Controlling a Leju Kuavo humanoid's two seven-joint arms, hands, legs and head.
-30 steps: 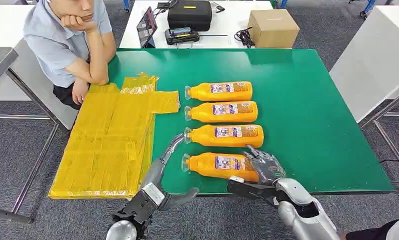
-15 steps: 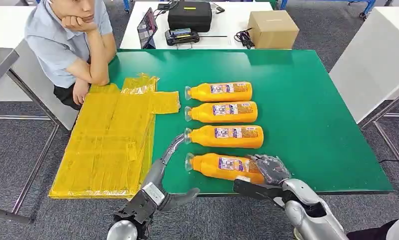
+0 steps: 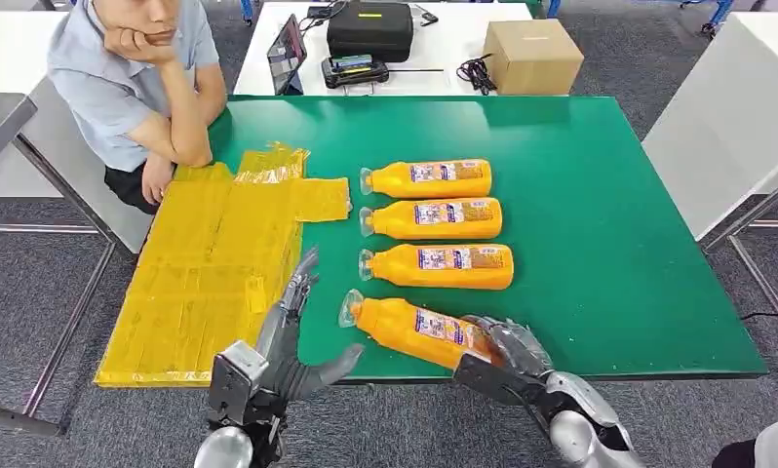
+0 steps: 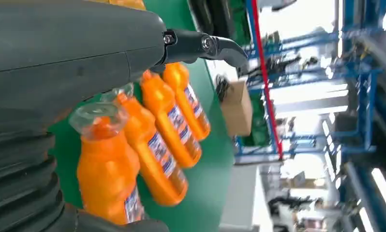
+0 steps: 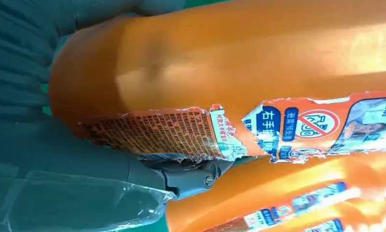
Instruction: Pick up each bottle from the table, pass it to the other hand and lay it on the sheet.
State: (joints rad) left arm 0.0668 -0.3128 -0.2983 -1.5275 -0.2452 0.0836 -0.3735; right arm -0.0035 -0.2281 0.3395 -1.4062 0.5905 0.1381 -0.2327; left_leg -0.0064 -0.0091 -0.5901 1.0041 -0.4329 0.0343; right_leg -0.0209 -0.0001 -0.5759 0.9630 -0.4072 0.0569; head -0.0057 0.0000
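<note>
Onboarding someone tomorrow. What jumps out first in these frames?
The row of orange plastic bottles lying on the green table: three parallel bottles and the nearest orange bottle, tilted askew in the right hand, which grips its base end. Next, the crumpled yellow sheet on the table's left side, with the left hand spread open at its edge. A seated person leans on the far left corner.

Head view: looked down and forward over green rectangular table point(image 3: 600, 244). Left wrist view: turned sideways, low, along orange plastic bottles point(image 4: 157, 125). Right wrist view: pressed close against nearest orange bottle point(image 5: 230, 63), shared with both.
</note>
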